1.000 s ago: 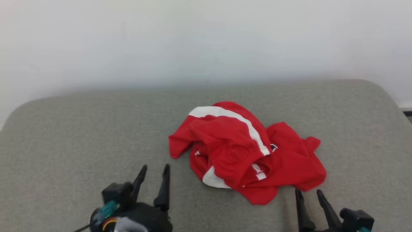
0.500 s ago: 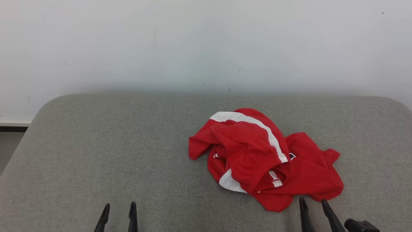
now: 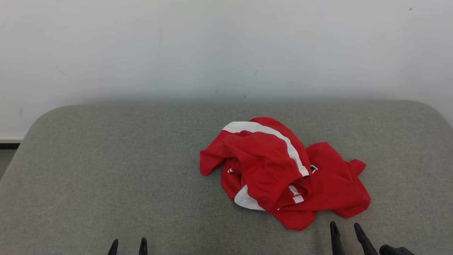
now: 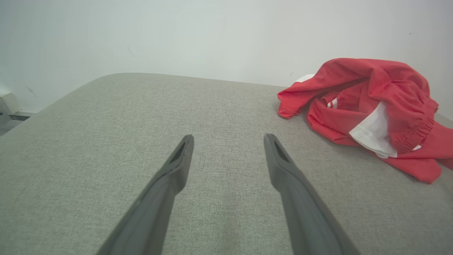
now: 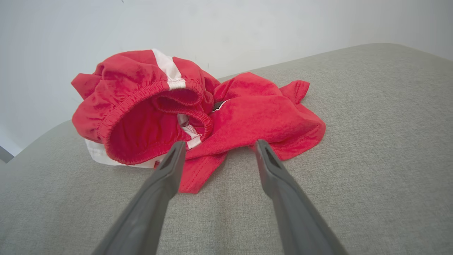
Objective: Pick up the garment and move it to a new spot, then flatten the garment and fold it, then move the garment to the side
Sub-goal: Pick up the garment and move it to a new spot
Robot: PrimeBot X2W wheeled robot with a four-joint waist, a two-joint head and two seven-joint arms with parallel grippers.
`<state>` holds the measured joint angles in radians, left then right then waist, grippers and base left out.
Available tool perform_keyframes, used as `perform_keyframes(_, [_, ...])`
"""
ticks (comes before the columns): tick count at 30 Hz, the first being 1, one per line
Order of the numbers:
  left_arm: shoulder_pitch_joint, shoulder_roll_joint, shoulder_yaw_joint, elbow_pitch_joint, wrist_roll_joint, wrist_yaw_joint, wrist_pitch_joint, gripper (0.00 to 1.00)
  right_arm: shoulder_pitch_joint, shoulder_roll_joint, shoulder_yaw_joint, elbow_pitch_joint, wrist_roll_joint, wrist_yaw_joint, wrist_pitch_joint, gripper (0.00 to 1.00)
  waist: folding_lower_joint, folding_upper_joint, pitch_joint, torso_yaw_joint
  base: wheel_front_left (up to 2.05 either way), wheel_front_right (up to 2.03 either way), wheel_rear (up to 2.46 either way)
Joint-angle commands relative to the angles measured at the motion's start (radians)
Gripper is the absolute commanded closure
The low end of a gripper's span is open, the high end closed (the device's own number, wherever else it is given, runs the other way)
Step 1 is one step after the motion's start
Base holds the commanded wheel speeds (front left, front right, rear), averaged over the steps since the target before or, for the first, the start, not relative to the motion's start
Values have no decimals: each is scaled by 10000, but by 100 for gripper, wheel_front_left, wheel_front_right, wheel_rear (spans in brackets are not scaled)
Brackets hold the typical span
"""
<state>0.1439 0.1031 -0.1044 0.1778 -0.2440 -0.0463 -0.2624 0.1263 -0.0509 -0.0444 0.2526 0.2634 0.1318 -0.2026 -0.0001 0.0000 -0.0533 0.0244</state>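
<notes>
The garment (image 3: 283, 173) is a crumpled red piece with white stripes and an elastic waistband, lying right of centre on the grey cushion (image 3: 106, 170). At the bottom right edge of the head view my right gripper (image 3: 345, 228) stands open, its tips just short of the garment's near hem. The right wrist view shows that gripper (image 5: 219, 147) open with the garment (image 5: 198, 113) right ahead of its tips. My left gripper (image 3: 128, 244) is open at the bottom left, well away from the cloth. In the left wrist view the open left gripper (image 4: 228, 140) hovers over bare cushion, the garment (image 4: 371, 109) off to the right.
A plain white wall (image 3: 226, 49) rises behind the cushion. The cushion's rounded left corner (image 3: 39, 120) drops off toward a strip of floor and baseboard (image 3: 9, 140). Bare fabric spreads left of the garment.
The head camera has shifted, so the scene sits differently. My left gripper has drawn back toward the bottom edge, leaving just its fingertips showing. The garment lies as before.
</notes>
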Motion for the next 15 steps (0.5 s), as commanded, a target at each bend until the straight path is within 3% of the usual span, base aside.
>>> perform_keyframes(1, [-20,-41,63,37,94,-79,-36,0,-68,13,28,-43,31,-21,4,0,1,0,21,-53,0,0,0])
perform_keyframes(7, [-759,-58,-491,552,221,-554,-29,0,-229,15,166,19,164,-21,-28,0,1,0,111,-369,0,0,0])
perform_keyframes(10, [-1514,-31,-993,876,2,-710,571,0,-268,12,198,64,235,-21,-59,0,1,0,181,-630,0,0,0])
perform_keyframes(15, [-3394,91,-1831,1011,-333,-831,2457,0,-377,15,251,135,264,-21,-84,0,1,0,320,-1102,0,0,0])
